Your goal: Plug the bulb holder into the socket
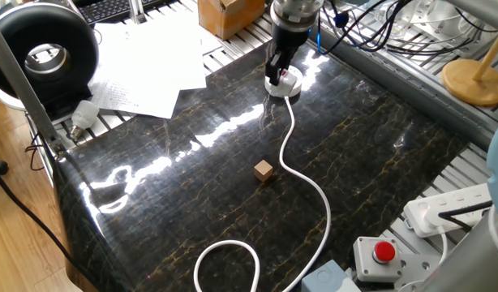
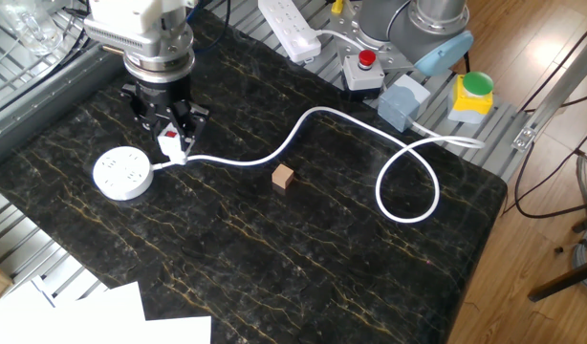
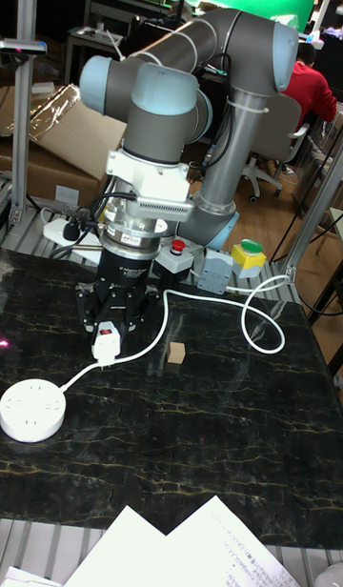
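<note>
My gripper is shut on the bulb holder, a small white plug with a red patch, held upright well above the dark table. The socket, a round white puck with holes on top, lies a short way to the holder's left in the other fixed view. In the tall fixed view the bulb holder hangs in the gripper, up and to the right of the socket. In one fixed view the gripper partly hides the socket. The socket's white cord runs right into a loop.
A small brown wooden cube sits beside the cord mid-table. A long white power strip and a red button box stand at the back edge. Loose papers and a white light bulb lie beyond the table's far side.
</note>
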### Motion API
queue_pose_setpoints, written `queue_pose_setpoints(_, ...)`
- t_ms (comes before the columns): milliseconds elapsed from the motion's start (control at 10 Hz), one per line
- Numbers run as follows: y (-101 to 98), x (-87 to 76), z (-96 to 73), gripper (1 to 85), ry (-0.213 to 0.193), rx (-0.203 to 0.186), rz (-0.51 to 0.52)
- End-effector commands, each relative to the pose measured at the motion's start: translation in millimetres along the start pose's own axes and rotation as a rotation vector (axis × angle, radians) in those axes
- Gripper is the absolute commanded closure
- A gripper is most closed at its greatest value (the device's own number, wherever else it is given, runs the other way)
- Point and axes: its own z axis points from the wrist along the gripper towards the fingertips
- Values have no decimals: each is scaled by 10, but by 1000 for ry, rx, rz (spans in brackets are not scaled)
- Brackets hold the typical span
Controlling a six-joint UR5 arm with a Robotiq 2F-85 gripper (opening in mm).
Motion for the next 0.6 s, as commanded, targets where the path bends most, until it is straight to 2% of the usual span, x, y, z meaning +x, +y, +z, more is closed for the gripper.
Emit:
queue_pose_setpoints(0,-56,-37,10,847,-12,10,25)
queue_pose_setpoints(100,-145,-30,8,847,-10,44,23)
queue_pose_setpoints(300,-121,-24,9,847,-9,35,123)
queue_pose_setpoints(500,-193,-122,3,847,-51,58,180)
